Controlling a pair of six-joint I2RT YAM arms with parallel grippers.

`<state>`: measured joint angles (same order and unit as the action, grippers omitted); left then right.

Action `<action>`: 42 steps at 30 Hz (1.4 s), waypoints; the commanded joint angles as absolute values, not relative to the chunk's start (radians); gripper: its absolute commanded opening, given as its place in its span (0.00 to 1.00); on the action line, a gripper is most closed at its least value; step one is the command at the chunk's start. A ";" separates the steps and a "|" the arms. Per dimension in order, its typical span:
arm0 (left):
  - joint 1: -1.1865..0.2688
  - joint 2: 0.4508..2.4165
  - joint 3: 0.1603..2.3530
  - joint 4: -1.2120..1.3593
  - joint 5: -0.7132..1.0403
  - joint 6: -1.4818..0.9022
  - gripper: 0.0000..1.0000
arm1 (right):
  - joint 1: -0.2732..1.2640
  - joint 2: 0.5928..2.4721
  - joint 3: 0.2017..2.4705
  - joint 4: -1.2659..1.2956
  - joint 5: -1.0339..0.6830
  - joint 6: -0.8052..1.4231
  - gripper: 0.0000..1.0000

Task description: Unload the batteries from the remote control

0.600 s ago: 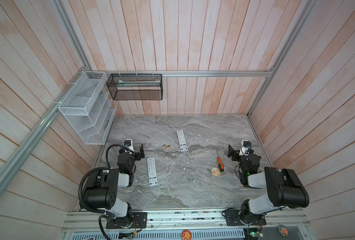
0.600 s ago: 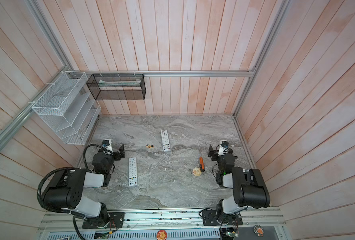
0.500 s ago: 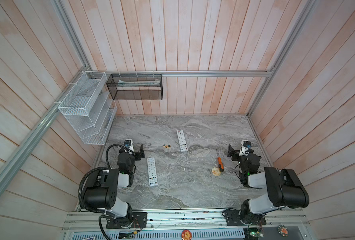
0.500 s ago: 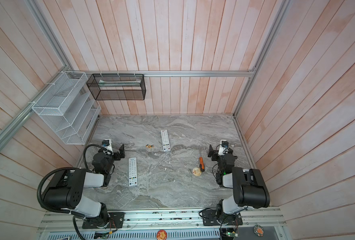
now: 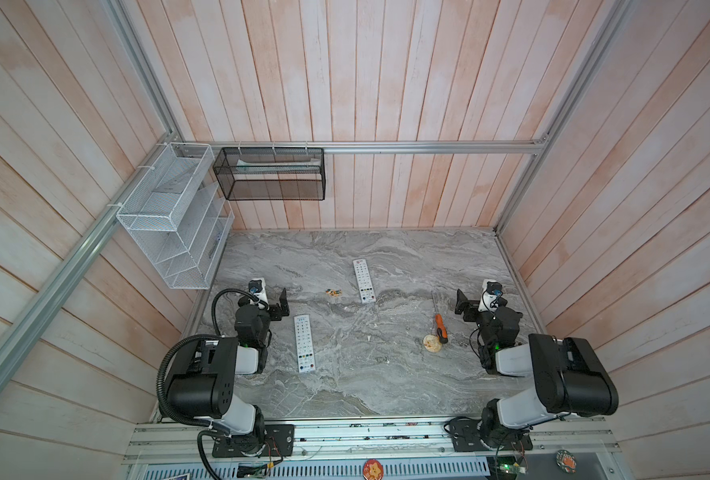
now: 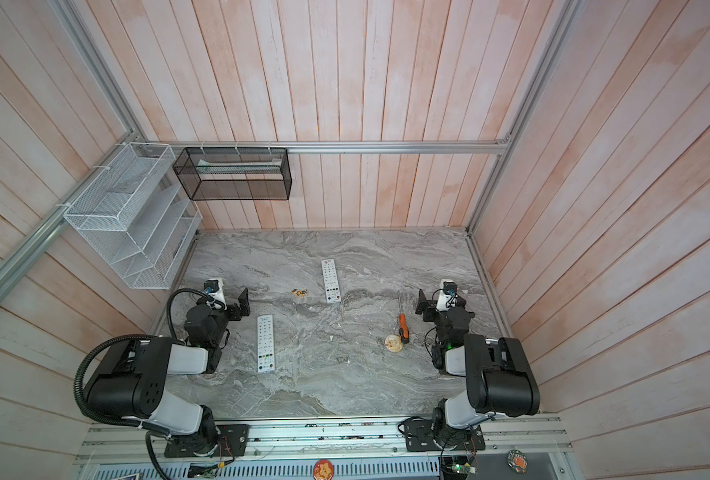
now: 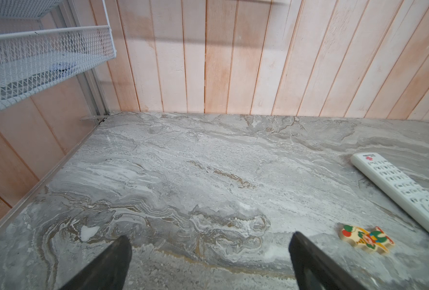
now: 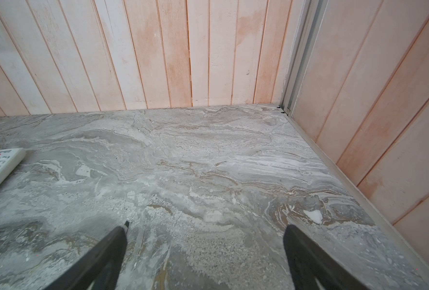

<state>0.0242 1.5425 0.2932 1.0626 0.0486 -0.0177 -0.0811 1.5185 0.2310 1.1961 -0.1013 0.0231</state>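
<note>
Step 1, not begun: left gripper point(image 7: 208, 242) & right gripper point(image 8: 206, 229) both wide open, empty. No batteries visible, prob. inside remote point(image 5: 305, 349), buttons-up, beside-behind left jaws. Next: grab, flip.

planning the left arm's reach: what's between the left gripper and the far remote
A small colourful piece lies between the left gripper and the far remote, shown in both top views and the left wrist view.
</note>
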 commanded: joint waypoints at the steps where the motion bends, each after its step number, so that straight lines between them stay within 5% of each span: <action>1: 0.029 1.542 0.295 1.092 0.062 -0.002 1.00 | -0.076 1.516 0.252 1.186 -0.086 0.031 0.98; 21: 0.029 1.535 0.293 1.103 0.055 -0.006 1.00 | -0.076 1.495 0.240 1.191 -0.003 0.067 0.98; 25: 0.029 1.434 0.362 0.886 0.001 -0.027 1.00 | -0.077 1.436 0.237 1.148 0.040 0.081 0.98; 34: 0.029 1.197 0.566 0.317 -0.089 -0.327 1.00 | -0.076 1.156 0.366 0.725 0.229 0.255 0.97; 42: 0.025 1.037 0.642 0.035 0.184 -0.598 1.00 | -0.075 0.895 0.609 0.064 -0.062 0.420 0.96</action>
